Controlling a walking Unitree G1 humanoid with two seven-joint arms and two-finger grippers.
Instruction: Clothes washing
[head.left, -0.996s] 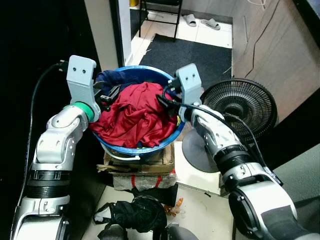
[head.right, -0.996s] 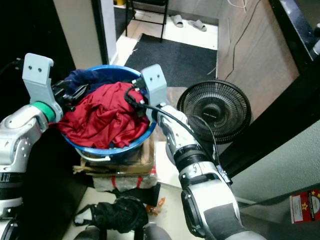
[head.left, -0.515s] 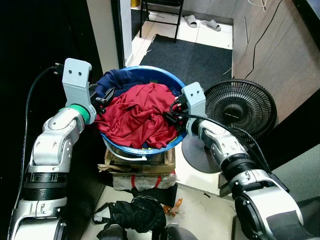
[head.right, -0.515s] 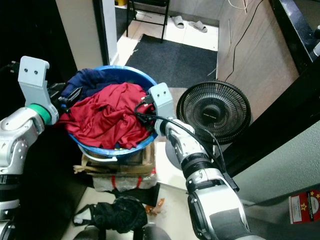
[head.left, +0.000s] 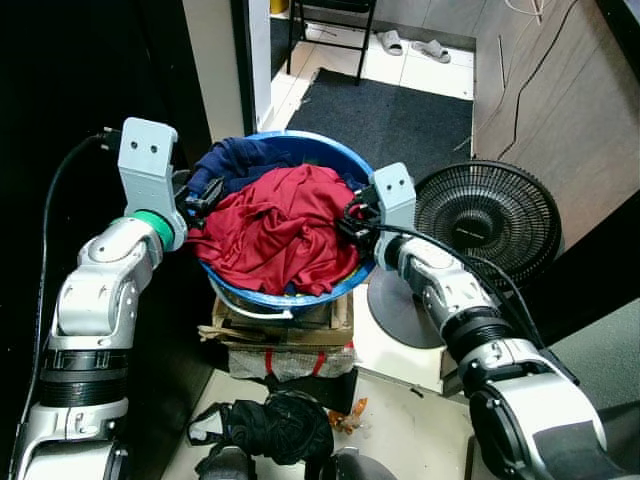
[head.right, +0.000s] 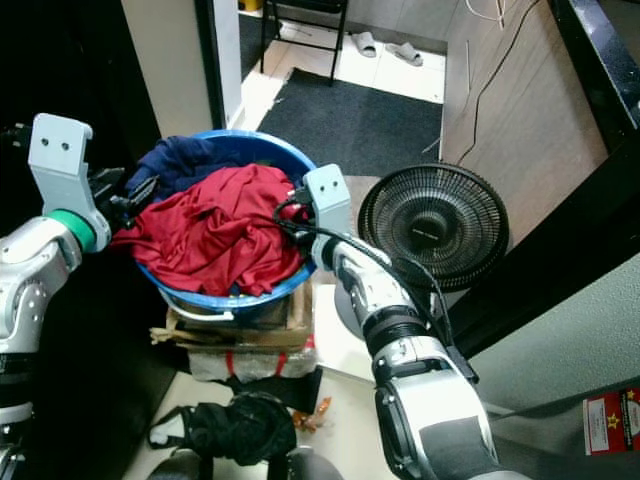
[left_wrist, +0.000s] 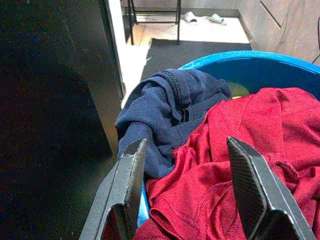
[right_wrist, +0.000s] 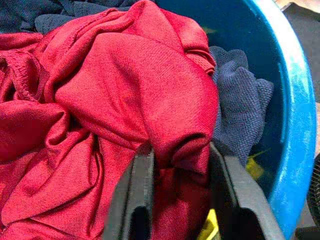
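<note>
My right gripper (right_wrist: 177, 172) pinches the crumpled red cloth shirt (head.left: 285, 230) at three o'clock in the round blue plastic basin (head.left: 335, 160); my left gripper (left_wrist: 187, 187) gapes wide at nine.

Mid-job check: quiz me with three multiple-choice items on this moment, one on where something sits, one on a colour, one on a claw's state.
1. Where does the black fan stand relative to the basin?
A. On the robot's right of it
B. On the robot's left of it
C. Inside it

2. What colour is the garment heaped on top in the basin?
A. Yellow
B. Red
C. White

3. What is the right claw doing?
A. Hanging idle by the floor
B. Gripping the fan
C. Pinching a fold of the red garment

Answers:
1. A: the fan stands beside the blue basin on the right-arm side.
2. B: the red garment lies over a navy garment.
3. C: the wrist view shows the right claw closed on a red fold, while the left claw is open at the basin's rim.
</note>
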